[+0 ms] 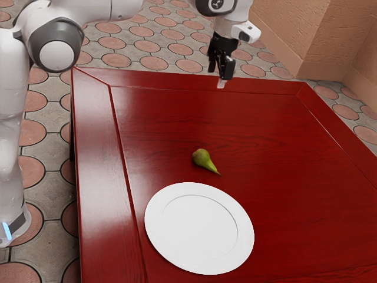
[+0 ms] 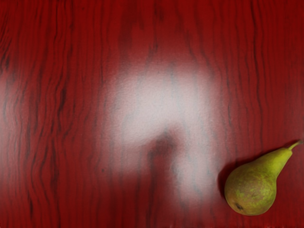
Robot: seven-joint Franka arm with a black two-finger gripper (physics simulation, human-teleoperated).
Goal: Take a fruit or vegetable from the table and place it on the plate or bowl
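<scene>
A small green pear [image 1: 203,159] lies on its side on the dark red table [image 1: 294,135], its stem pointing toward the exterior view's right. A round white plate [image 1: 177,247] rests on the table just in front of the pear, with nothing on it. My gripper [image 1: 219,76] hangs high above the table's far edge, well behind the pear, open with nothing between its fingers. In the wrist view the pear [image 2: 254,185] lies off to one side of the hand on the wood grain [image 2: 57,118], beside a pale reflection.
The table has a raised border along its far and left sides. Around it is a tiled floor [image 1: 135,35], with a tan wall [image 1: 318,29] at the back right. The arm's white base [image 1: 12,147] stands at the exterior view's left.
</scene>
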